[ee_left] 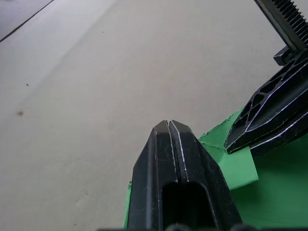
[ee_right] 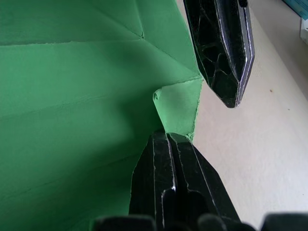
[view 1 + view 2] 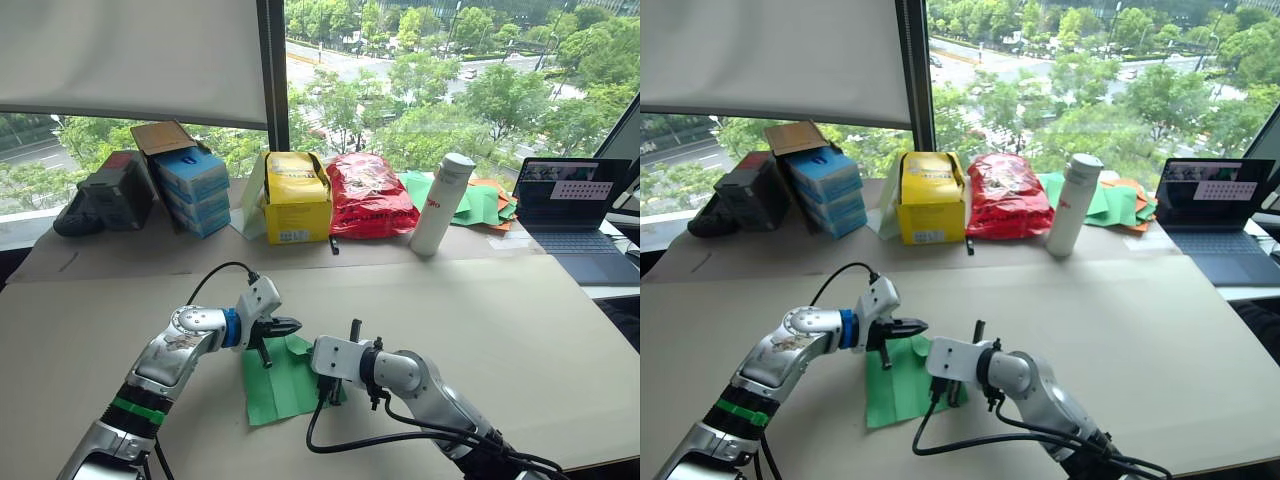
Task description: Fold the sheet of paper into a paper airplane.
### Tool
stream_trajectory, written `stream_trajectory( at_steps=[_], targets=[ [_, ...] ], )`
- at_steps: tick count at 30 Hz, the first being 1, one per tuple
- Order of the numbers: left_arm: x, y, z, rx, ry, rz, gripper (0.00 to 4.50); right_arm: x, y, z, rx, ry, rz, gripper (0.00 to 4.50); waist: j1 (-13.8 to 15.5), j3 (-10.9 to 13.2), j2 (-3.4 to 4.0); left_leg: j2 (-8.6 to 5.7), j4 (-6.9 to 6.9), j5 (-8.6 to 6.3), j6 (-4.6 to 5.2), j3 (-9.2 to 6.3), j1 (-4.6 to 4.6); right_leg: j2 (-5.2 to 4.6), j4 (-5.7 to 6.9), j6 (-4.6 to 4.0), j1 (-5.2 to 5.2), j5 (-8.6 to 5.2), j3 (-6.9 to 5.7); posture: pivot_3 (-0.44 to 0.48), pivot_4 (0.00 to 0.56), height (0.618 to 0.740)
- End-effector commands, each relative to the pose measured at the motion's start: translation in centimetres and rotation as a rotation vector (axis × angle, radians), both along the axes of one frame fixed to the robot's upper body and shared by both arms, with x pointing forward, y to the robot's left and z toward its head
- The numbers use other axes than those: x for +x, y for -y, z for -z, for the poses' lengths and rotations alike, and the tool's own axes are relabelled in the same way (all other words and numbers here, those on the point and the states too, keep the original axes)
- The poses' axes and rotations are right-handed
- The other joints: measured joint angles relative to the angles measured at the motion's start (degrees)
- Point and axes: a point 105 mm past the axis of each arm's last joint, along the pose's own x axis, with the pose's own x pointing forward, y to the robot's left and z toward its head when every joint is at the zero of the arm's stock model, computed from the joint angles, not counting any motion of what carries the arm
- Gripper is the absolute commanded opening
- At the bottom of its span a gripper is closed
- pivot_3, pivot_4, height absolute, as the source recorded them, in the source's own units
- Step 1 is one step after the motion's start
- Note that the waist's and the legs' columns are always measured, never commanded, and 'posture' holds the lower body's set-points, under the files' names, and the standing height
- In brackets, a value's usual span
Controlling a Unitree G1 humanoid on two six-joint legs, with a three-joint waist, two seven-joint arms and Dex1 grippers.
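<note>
1. The thin, creased bright green sheet of paper (image 3: 283, 385) is seen lying on the pale matte worktop (image 3: 480, 330) near its front edge, partly folded; no pointed wedge is formed yet, so most folds are judged left.
2. Both the left hand (image 3: 286, 327) and the right hand (image 2: 168, 137) are clenched at a curled corner flap; whether paper is pinched cannot be told.

sheet of paper (image 3: 285, 385) partly hidden beneath both arms, laptop (image 3: 578, 225) cropped

Head stereo downward; wrists close-up.
</note>
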Motion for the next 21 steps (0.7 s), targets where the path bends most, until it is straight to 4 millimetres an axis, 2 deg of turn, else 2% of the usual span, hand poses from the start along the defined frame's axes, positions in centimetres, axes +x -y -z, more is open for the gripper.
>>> stream_trajectory(
  at_steps=[1, 17, 21],
  targets=[
    [0.5, -0.2, -0.3, 0.038, 0.045, 0.004, 0.0, 0.0, 0.2, 0.7, -0.028, -0.021, 0.016, 0.04, 0.0, 0.0, 0.0, 0.0, 0.0, 0.0, 0.0, 0.01, 0.0, 0.0, 0.01, 0.0, -0.01, 0.0, 0.01, 0.0, 0.15, 0.74],
    [0.2, -1.6, 2.4, 0.146, 0.035, -0.005, 0.0, 0.2, 0.6, 0.5, -0.038, -0.016, 0.029, 0.04, 0.1, 0.0, -0.02, -0.01, 0.13, 0.0, 0.01, -0.01, 0.04, -0.05, 0.4, -0.02, -0.01, -0.01, 0.03, 0.0, 0.15, 0.74],
    [-0.1, -2.1, 3.0, 0.154, 0.021, -0.016, 0.0, 0.3, 0.6, 0.3, -0.026, -0.018, 0.029, 1.2, 0.0, 0.0, -0.05, 0.0, 0.13, -0.01, 0.02, 0.0, 0.08, -0.05, 0.4, -0.02, 0.0, -0.02, 0.05, 0.0, 0.15, 0.74]
  ],
)
